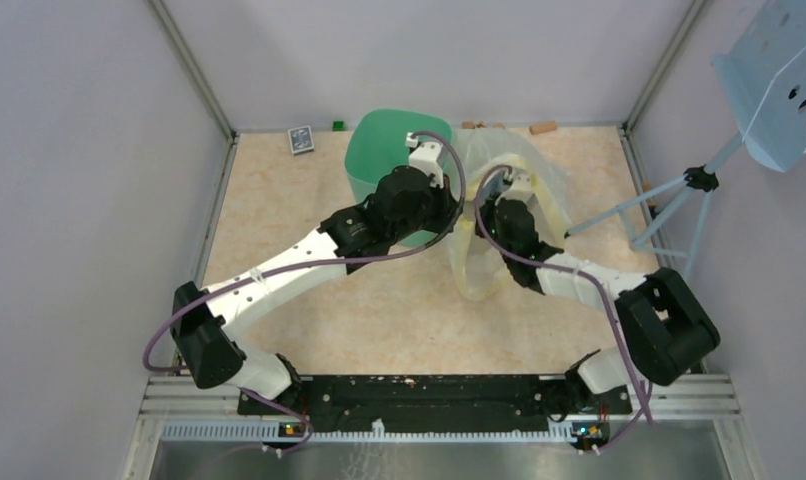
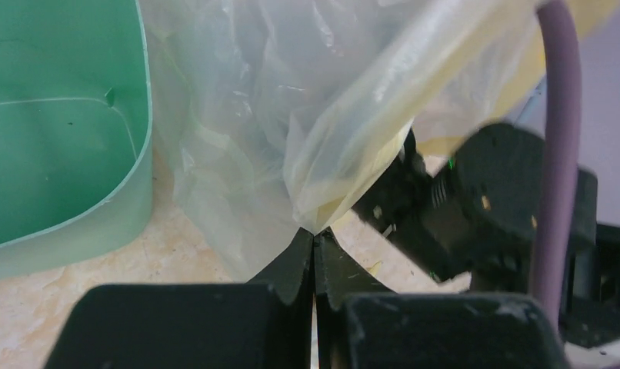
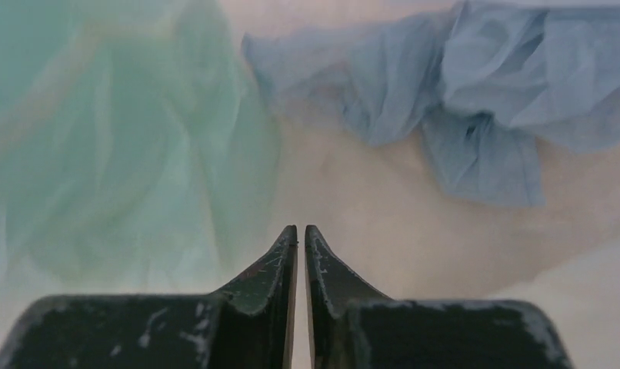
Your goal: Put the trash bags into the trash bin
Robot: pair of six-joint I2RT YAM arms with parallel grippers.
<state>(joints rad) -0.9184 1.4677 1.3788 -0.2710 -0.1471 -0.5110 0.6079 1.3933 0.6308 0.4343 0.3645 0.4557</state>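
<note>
Left end effector point(image 2: 315, 234): pinching cream-yellow translucent plastic bag point(image 2: 291, 100), likely lifting it aside.
Right end effector point(image 3: 301, 231): closed, facing crinkly pale-blue plastic bag point(image 3: 484, 84).

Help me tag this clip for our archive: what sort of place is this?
Probably a lab robot test cell: white panel walls enclose a beige table, two robot arms are bolted at its near edge, and a small ironing board stands on it.

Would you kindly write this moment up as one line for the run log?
left pincer: shut on cream-yellow bag | right pincer: shut | pale blue bag: not in mint-green bin
</note>
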